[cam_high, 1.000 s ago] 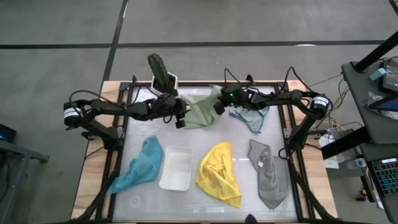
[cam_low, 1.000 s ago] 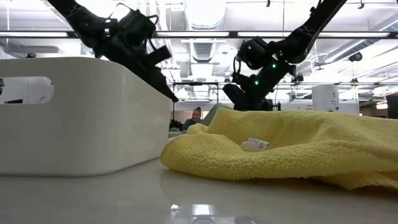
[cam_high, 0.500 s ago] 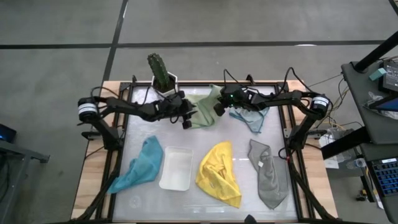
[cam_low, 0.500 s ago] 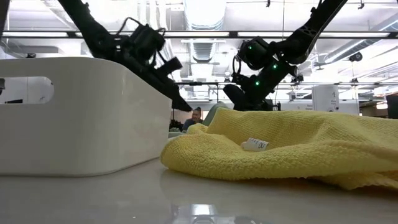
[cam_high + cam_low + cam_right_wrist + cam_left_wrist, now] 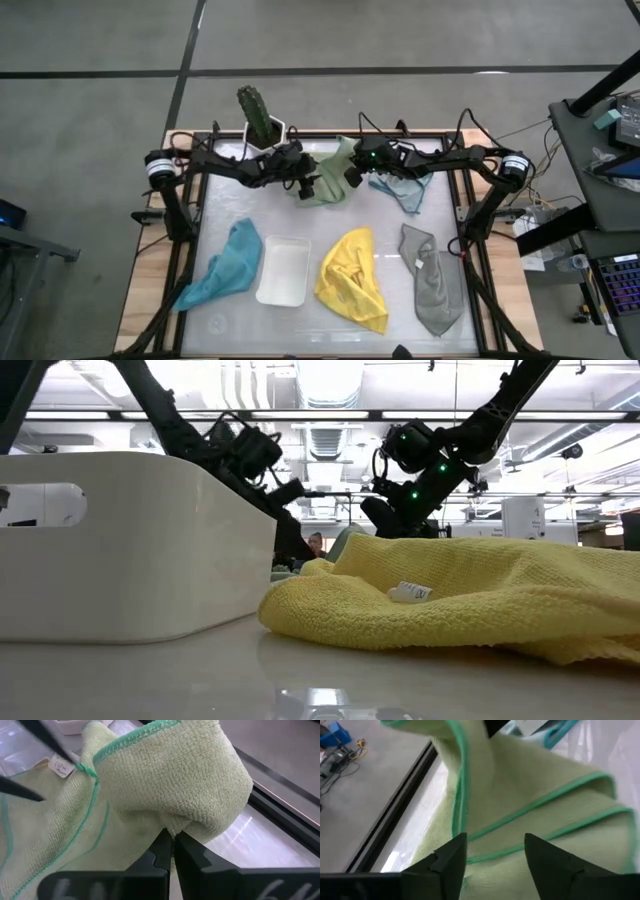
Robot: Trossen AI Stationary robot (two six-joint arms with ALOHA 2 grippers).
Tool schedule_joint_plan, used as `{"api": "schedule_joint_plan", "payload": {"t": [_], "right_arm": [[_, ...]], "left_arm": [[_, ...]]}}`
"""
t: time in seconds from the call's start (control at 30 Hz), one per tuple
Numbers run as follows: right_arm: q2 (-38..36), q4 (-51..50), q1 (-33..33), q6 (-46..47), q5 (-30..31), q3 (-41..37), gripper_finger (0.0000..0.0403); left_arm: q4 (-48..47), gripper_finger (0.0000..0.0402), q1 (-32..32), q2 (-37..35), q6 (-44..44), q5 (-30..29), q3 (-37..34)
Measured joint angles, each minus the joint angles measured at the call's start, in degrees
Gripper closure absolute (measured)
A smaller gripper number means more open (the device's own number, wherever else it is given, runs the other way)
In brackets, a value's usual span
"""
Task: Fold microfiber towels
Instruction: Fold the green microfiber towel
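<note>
Pale green looped microfiber towel [image 5: 150,780], soft and thick, edged in darker green stitching, with a small white tag at one corner, pinched at a bunched fold by the right claw [image 5: 172,842], fingers pressed together on the cloth. Same towel [image 5: 330,175] draped at the back of the bench, between the two claws. Left claw [image 5: 492,852] just over the layered green-hemmed folds, dark fingers spread apart with nothing between them.

Light blue cloth [image 5: 405,188] crumpled just behind the right claw, under its arm. Yellow terry towel [image 5: 352,278] heaped in soft ridges well in front of both claws, a white tag [image 5: 410,592] showing on its near fold. Grey towel [image 5: 432,280] long and rumpled beside the yellow one, on the right claw's side. Teal towel [image 5: 225,265] slumped well in front of the left claw, next to a smooth white rectangular plastic tray [image 5: 283,270] with rounded corners and a cut-out handle.

Glossy white bench [image 5: 300,315] top, reflective, framed by black rails on a wooden base. Green cactus in a white pot [image 5: 262,120] behind the left claw. Grey concrete floor around; beyond, a hall with ceiling ducts, strip lights and a distant person [image 5: 316,546].

Against a second ago: left arm drawn further toward the right claw, its fingers wider than before; right claw unmoved, clamped as before; the other towels and tray where they were.
</note>
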Motion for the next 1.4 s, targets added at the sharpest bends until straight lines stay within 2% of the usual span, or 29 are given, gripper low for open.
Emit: {"api": "schedule_joint_plan", "payload": {"t": [0.3, 0.53, 0.73, 0.9, 1.13, 1.4], "right_arm": [[0.0, 3.5, 0.8, -4.1, -0.3, -1.2, 0.0394], [0.0, 15.6, 2.6, -8.2, -0.4, -5.8, 0.0394], [0.0, 16.5, 2.5, -8.0, -0.3, -7.1, 0.0394], [0.0, 16.4, 2.5, -6.7, -0.3, -7.6, 0.0394], [0.0, 15.6, 2.5, -5.8, -0.4, -7.8, 0.0394], [-0.1, 13.4, 4.4, -3.9, -0.6, -8.1, 0.0394]], "left_arm": [[-0.9, 0.0203, 1.7, 6.9, 2.7, 0.0, 4.9], [-3.2, 0.0203, 2.6, 7.4, 2.6, 0.0, 5.8], [-8.0, 0.0209, 3.6, 7.4, 2.7, 3.0, 5.7], [-8.0, 0.0261, 3.4, 7.4, 3.1, 3.7, 5.8], [-8.0, 0.0388, 3.4, 7.3, 4.7, 4.9, 5.7], [-8.8, 0.0400, 3.3, 4.2, 4.8, 3.0, 5.6]]}}
